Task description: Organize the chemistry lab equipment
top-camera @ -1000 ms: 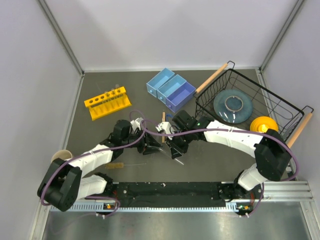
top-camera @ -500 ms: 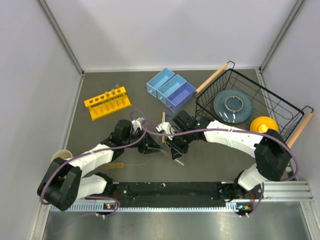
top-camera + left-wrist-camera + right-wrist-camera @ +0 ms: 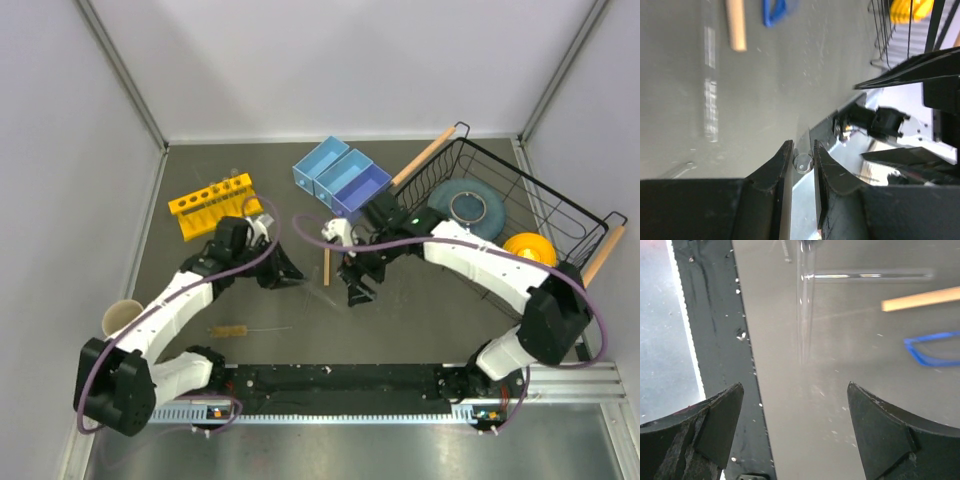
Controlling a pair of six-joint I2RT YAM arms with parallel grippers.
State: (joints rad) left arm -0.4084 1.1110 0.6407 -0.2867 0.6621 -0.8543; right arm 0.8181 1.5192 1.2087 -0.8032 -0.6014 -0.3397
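Observation:
My left gripper [image 3: 802,150] is shut on a thin clear glass tube [image 3: 803,162], seen end-on between its fingertips. In the top view the left gripper [image 3: 284,272] hangs left of the short wooden stick [image 3: 326,266]. My right gripper [image 3: 795,386] stands open with nothing between its fingers, and in the top view the right gripper [image 3: 358,291] is just right of the stick. Ahead of it lie one more glass tube [image 3: 805,315], the wooden stick [image 3: 922,298] and the blue-framed safety glasses [image 3: 935,347]. The wire-handled brush [image 3: 240,329] lies near the front left.
A yellow tube rack [image 3: 214,206] stands at the back left and blue bins [image 3: 342,178] at the back middle. The black wire basket [image 3: 560,215] on the right holds a grey-blue plate [image 3: 466,207] and a yellow bowl [image 3: 527,248]. A paper cup [image 3: 122,315] sits at the left edge.
The left gripper closed on a glass tube and moved back and left with it. The right gripper opened, let go of the tube and drew away upward.

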